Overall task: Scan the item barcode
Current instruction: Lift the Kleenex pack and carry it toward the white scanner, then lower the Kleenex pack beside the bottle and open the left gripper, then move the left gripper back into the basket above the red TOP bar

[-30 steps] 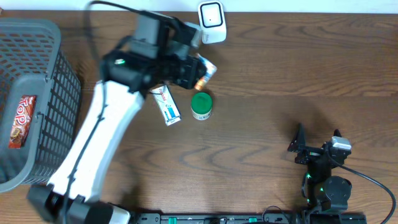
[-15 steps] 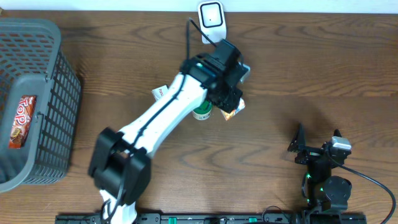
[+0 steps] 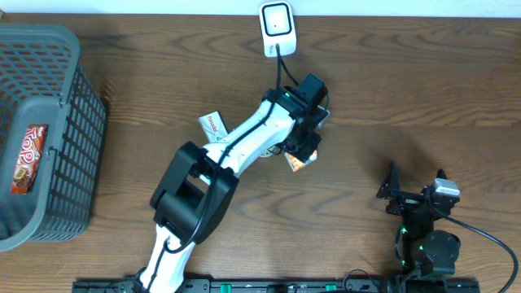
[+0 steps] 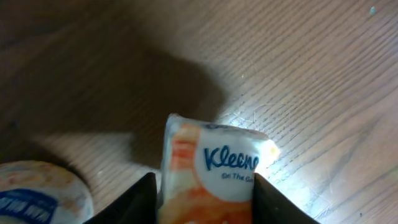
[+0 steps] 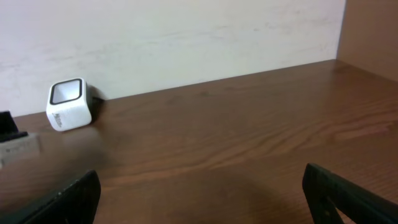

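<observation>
wood table [image 3: 407, 98] lies open beyond the left hand [image 4: 204, 208] flanking a kleenex pack [image 4: 214, 162], grip unclear.

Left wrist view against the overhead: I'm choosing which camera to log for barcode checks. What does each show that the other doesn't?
Only the left wrist view shows the Kleenex lettering on the tissue pack and blue print on the jar beside it. Only the overhead shows the white scanner, the basket holding a red snack bar, and the right gripper, open, far from the pack. Both show the pack at the left gripper, over the wooden table.
</observation>
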